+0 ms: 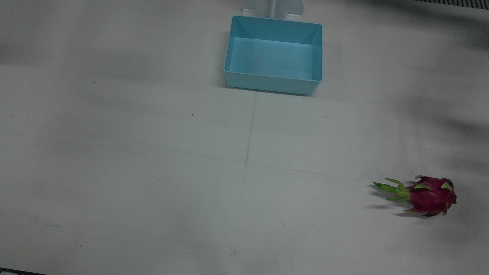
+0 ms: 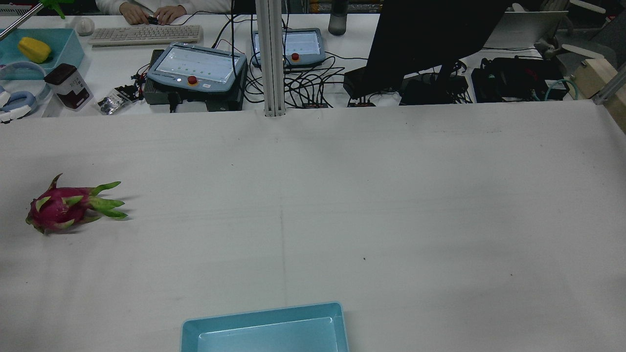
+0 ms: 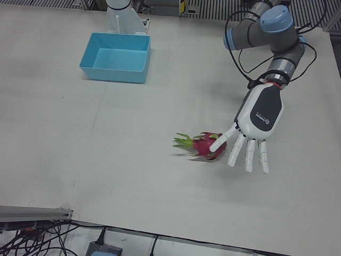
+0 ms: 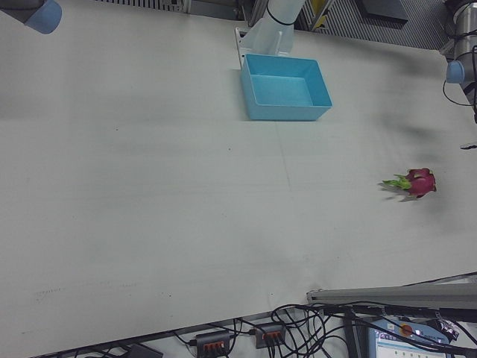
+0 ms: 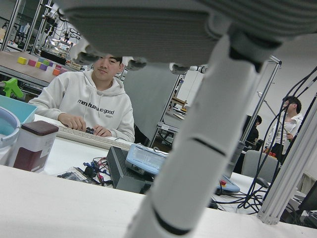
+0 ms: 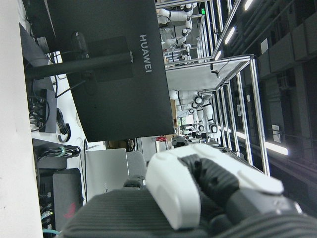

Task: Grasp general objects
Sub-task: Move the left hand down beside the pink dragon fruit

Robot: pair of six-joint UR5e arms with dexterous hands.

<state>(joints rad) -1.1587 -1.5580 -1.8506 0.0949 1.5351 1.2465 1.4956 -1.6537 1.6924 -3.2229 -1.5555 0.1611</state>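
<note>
A magenta dragon fruit [image 1: 429, 196] with green leaf tips lies on its side on the white table, near the left arm's side. It also shows in the rear view [image 2: 56, 209], the left-front view [image 3: 205, 145] and the right-front view [image 4: 419, 182]. My left hand [image 3: 250, 133] is open with its fingers spread and pointing nearly level. It hangs above and just beside the fruit, and its thumb overlaps the fruit only in that view. A finger [image 5: 198, 148] fills the left hand view. My right hand [image 6: 208, 183] shows only partly in its own view, so its state is unclear.
A light blue empty bin [image 1: 275, 82] stands at the robot's edge of the table by the pedestal [image 1: 275, 9]; it also shows in the rear view [image 2: 264, 318]. Beyond the far edge are a post [image 2: 271, 58], teach pendants, a monitor and cables.
</note>
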